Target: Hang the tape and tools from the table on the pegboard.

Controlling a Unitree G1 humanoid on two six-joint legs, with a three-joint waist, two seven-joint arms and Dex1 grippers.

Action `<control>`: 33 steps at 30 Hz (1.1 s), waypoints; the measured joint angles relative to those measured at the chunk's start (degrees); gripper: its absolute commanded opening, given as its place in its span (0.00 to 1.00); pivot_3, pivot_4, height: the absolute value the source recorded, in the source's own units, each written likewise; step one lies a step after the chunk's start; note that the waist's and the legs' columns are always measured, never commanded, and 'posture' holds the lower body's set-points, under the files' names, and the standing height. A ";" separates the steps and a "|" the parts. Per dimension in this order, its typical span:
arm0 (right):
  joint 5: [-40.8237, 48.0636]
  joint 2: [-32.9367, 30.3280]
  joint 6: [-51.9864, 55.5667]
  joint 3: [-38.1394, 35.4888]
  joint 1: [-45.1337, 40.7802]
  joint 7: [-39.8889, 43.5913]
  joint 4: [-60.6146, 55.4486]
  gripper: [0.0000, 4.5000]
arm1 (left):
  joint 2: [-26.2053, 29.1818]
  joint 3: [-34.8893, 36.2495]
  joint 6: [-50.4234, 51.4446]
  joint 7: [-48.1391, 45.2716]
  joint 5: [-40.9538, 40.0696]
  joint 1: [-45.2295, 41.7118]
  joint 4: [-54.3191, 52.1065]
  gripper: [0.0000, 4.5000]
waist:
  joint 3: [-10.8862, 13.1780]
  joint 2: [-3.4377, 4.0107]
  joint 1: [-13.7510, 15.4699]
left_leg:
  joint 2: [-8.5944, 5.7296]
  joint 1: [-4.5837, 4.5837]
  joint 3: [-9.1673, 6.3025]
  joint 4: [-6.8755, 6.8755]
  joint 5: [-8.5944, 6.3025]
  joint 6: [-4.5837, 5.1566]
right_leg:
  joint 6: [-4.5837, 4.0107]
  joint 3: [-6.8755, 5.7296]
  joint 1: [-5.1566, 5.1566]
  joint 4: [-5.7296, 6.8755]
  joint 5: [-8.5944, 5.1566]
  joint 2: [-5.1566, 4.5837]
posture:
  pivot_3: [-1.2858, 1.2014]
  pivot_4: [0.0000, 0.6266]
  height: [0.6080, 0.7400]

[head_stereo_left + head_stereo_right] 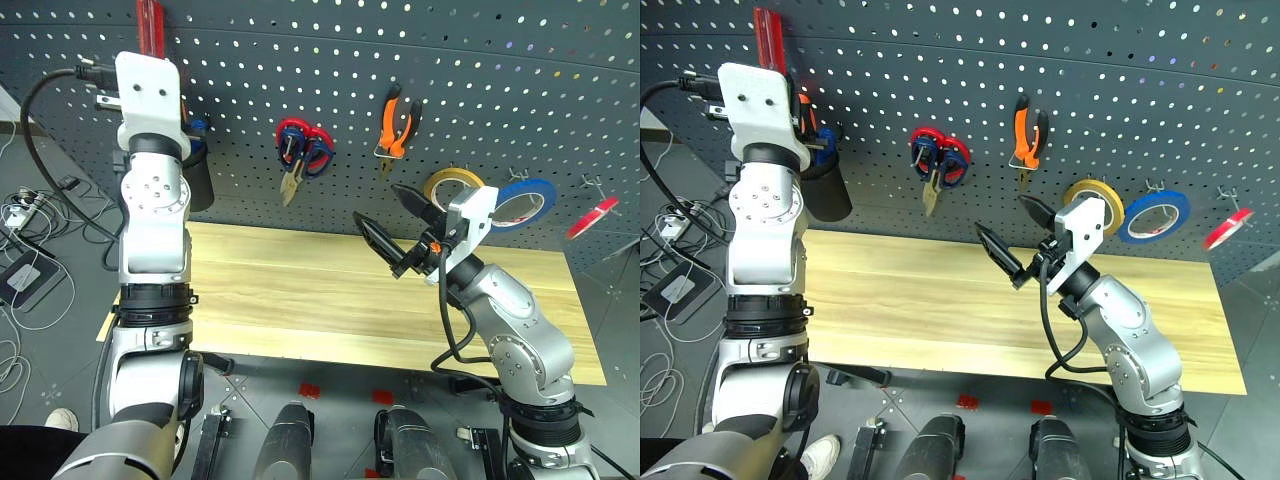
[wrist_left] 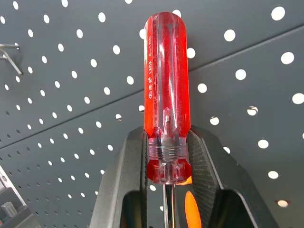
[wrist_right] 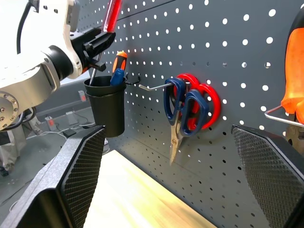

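Left gripper is clenched on the slim red-handled screwdriver, handle up, shaft pointing down into the black cup on the dark grey perforated pegboard. An orange and a blue screwdriver handle stand in that cup. Right gripper hangs above the light wooden table, jaws spread wide, nothing held. On the pegboard hooks: dark-blue-handled scissors in front of red-handled scissors, orange-and-black pliers, yellow tape roll, blue tape roll, thin red tape roll.
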 measured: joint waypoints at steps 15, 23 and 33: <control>-0.21 -0.86 -0.02 0.00 0.00 0.12 0.29 1.00 | -1.44 0.74 0.92 0.64 -1.80 -0.01 -0.26 0.95 | -0.15 0.00 0.00 | -0.03 0.00 -0.02 0.09 0.00 0.00 | 0.00 -0.01 0.00 0.09 0.00 -0.01 | 0.58 0.30 1.00; -0.21 -0.91 -0.15 0.01 0.04 0.56 0.35 1.00 | -2.02 0.79 2.06 0.79 -2.12 0.00 -1.29 1.00 | -0.25 0.01 0.02 | -0.08 -0.01 -0.08 0.30 -0.01 0.02 | 0.00 -0.01 0.00 0.55 0.00 -0.03 | 0.58 0.31 1.00; -0.30 -1.52 -0.15 -0.16 0.03 0.18 0.23 1.00 | -2.85 0.09 4.60 -0.96 -2.97 0.38 -8.99 1.00 | -0.25 0.01 0.07 | -0.17 -0.02 -0.15 0.55 -0.04 0.08 | -0.01 0.01 0.02 0.76 0.00 -0.07 | 0.59 0.30 1.00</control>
